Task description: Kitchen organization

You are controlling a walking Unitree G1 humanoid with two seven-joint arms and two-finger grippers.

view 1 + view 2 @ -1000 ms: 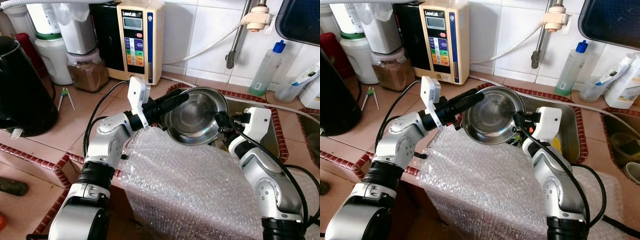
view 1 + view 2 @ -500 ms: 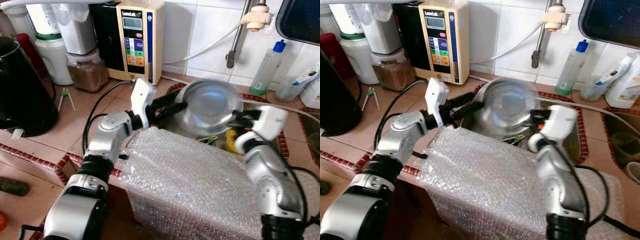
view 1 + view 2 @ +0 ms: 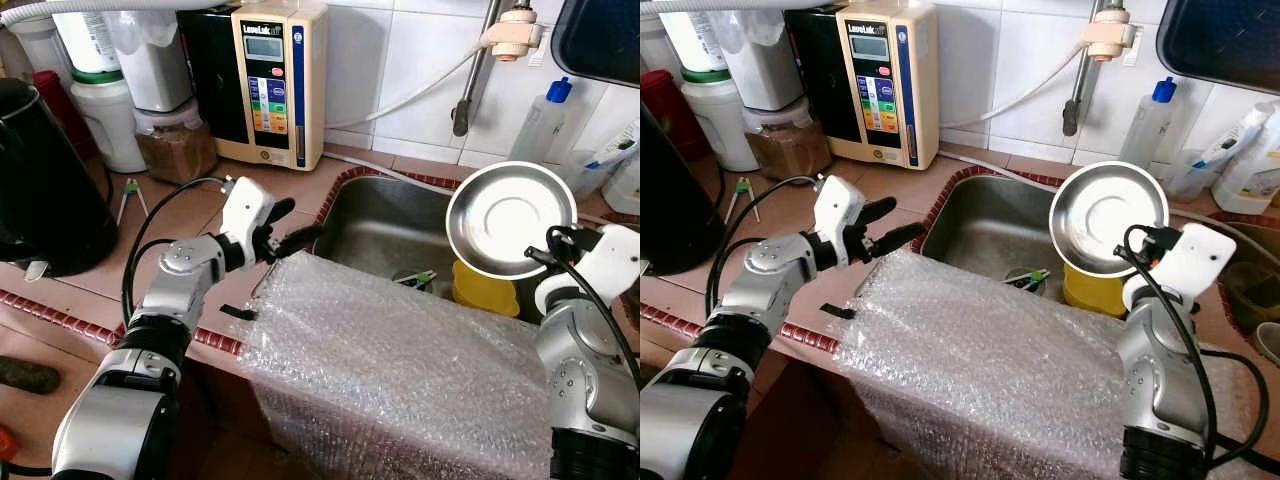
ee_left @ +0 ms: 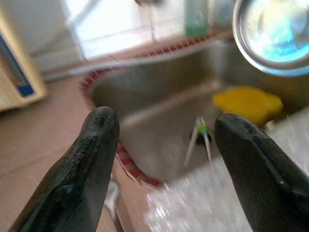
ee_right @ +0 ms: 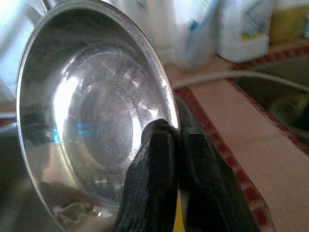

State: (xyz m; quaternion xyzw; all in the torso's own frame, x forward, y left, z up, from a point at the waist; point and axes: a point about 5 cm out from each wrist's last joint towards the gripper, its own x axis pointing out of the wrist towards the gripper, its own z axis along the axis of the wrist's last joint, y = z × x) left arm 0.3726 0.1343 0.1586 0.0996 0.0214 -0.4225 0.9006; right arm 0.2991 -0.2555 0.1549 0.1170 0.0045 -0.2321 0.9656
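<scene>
I have the steel bowl [image 3: 511, 219] pinched by its rim in my right end effector [image 5: 175, 140], fingers closed down tight on the edge, and it hangs tilted on edge over the right part of the sink [image 3: 385, 222], its open face turned back toward my head camera. From that end effector the bowl stands up and away at about 10 o'clock, rim at the fingertips and body above. My left end effector [image 3: 289, 227] is spread wide and empty, hovering over the counter [image 3: 190, 210] at the sink's left rim, by the bubble wrap [image 3: 400, 370]; the bowl lies well off at its 3 o'clock. The right arm alone carries it, so I judge wherever the bowl goes next is the right arm's job.
</scene>
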